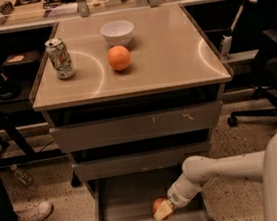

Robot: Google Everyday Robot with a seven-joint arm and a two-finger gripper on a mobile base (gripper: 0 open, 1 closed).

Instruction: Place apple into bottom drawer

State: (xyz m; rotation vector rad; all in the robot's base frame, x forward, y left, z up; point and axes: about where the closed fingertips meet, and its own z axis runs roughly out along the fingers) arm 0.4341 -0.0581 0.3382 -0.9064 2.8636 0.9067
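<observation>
The bottom drawer (pixel 121 205) is pulled open under the two shallower drawers, showing its grey floor. The apple (pixel 157 205), red with a yellowish patch, is low inside the drawer near its front right. My gripper (pixel 162 211) reaches in from the right on a white arm and is closed around the apple, its pale fingers (pixel 164 212) partly covering it. I cannot tell whether the apple touches the drawer floor.
On the cabinet top (pixel 172 58) stand a drink can (pixel 60 58), a white bowl (pixel 118 33) and an orange (pixel 119 58). A person's shoe (pixel 25 217) and leg are at the left on the floor. An office chair base (pixel 259 112) is to the right.
</observation>
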